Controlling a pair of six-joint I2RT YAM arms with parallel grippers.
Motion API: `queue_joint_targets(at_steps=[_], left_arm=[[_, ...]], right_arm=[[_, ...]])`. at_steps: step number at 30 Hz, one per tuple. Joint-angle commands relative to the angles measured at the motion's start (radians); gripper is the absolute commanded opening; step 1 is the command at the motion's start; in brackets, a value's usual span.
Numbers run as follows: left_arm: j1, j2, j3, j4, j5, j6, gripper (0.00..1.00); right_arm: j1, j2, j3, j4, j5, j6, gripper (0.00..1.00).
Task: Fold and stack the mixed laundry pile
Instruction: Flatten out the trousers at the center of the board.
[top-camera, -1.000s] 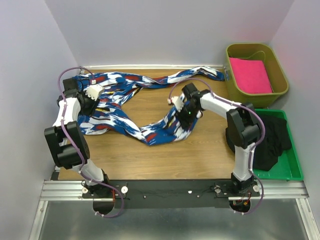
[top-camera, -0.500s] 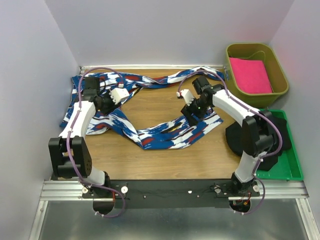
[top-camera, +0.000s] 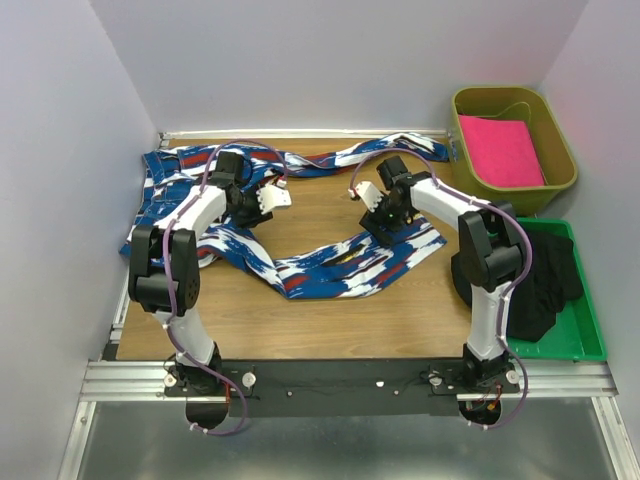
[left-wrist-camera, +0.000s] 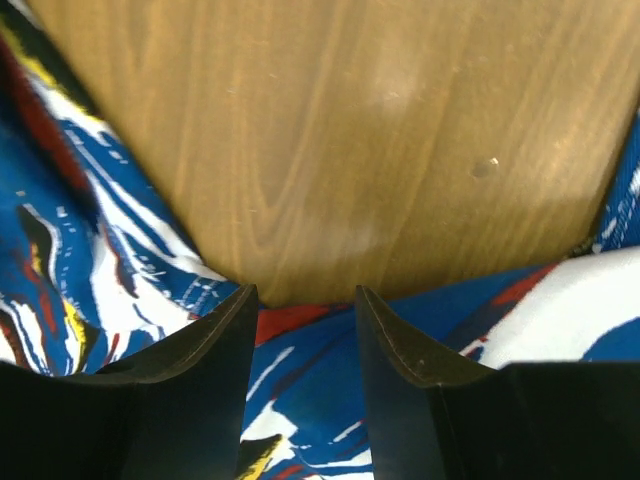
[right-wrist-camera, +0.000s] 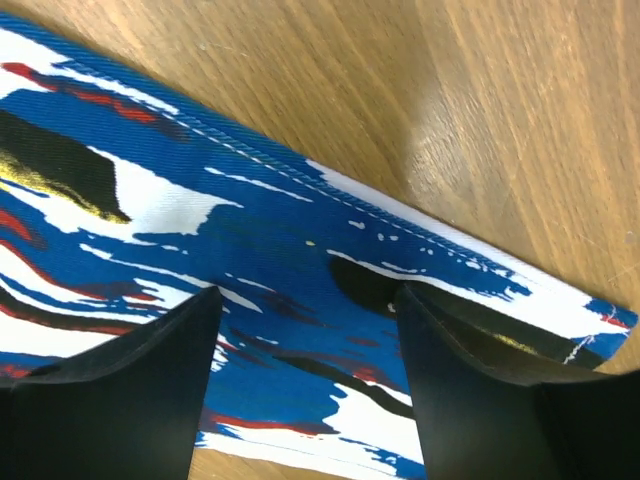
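Long blue cloth (top-camera: 330, 268) with white, red, black blotches lies as loop on wooden tabletop (top-camera: 320, 320), frame centre. Left claw (left-wrist-camera: 300, 295) released, over cloth edge. Right claw (right-wrist-camera: 308, 292) released wide, over flat stitched strip. Black garment (top-camera: 548, 285) crumpled in green tray (top-camera: 592, 345), right.

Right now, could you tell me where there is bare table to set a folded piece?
Two patches: the near strip of table between the blue cloth and the front edge, and the wood ringed by that cloth between the left gripper and right gripper. Bunched cloth crowds the back left.
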Motion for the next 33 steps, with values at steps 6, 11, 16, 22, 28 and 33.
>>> queue_joint_targets(at_steps=[6,11,16,22,28,33], left_arm=[[-0.004,-0.057,-0.166,-0.068,-0.105,0.16,0.28],[0.042,-0.14,-0.209,-0.059,-0.07,0.174,0.07],[0.097,-0.301,-0.206,-0.036,0.007,0.158,0.0],[0.166,-0.477,-0.243,0.007,0.076,0.137,0.0],[0.194,-0.551,-0.304,0.031,0.08,0.152,0.0],[0.186,-0.446,-0.266,0.114,0.073,0.05,0.28]], right_arm=[[-0.011,-0.034,-0.175,0.012,0.058,-0.051,0.13],[-0.054,-0.193,-0.198,-0.025,0.038,-0.007,0.01],[-0.095,-0.387,-0.174,-0.121,0.004,0.054,0.01],[-0.095,-0.49,-0.226,-0.275,-0.068,0.096,0.01],[-0.095,-0.6,-0.286,-0.281,-0.062,0.13,0.01],[-0.095,-0.646,-0.141,-0.275,-0.047,0.197,0.01]])
